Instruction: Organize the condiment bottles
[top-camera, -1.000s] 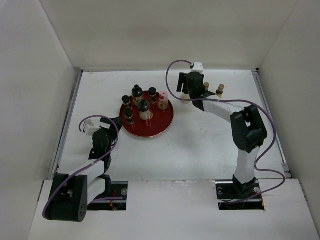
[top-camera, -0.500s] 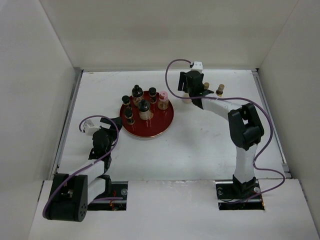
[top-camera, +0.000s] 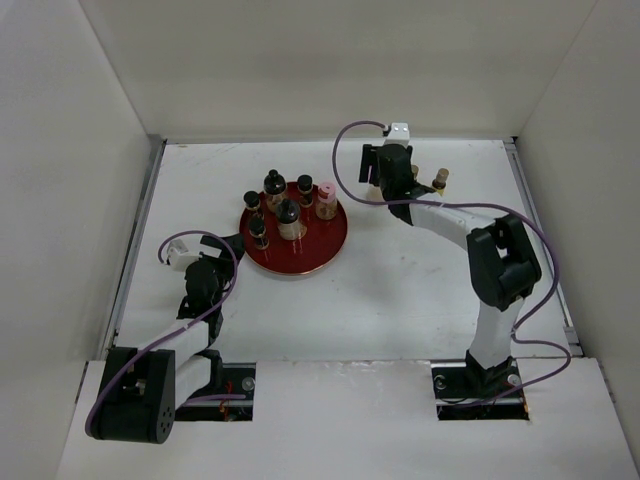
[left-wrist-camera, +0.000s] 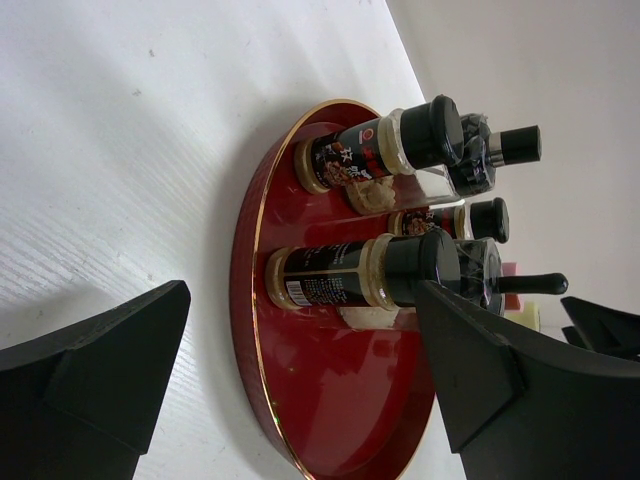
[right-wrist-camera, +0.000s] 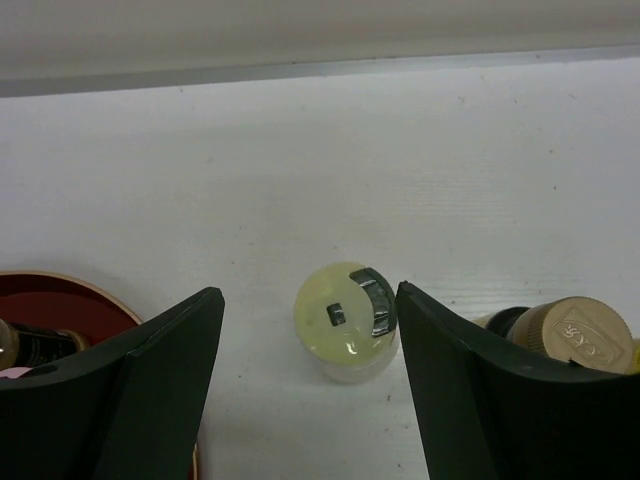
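Note:
A round red tray (top-camera: 318, 250) holds several dark bottles with black caps (top-camera: 288, 212) and one pink-capped bottle (top-camera: 326, 198). My right gripper (top-camera: 382, 183) hangs open at the back of the table, right of the tray. In the right wrist view it (right-wrist-camera: 308, 295) straddles a cream-capped jar (right-wrist-camera: 340, 318) standing on the table, without touching it. Two gold-capped bottles (top-camera: 438, 182) stand just to its right; one shows in the right wrist view (right-wrist-camera: 578, 330). My left gripper (top-camera: 230, 247) is open and empty, left of the tray. In the left wrist view it (left-wrist-camera: 300, 300) faces the tray (left-wrist-camera: 330, 400) and the bottles (left-wrist-camera: 360, 275).
White walls enclose the table on three sides; the back wall is close behind the right gripper. The tray's rim (right-wrist-camera: 70, 290) shows at the left of the right wrist view. Bare white tabletop (top-camera: 400, 290) lies between the tray and the arm bases.
My right gripper has shifted slightly right and toward the back wall. The left arm and the bottles on the tray have not moved.

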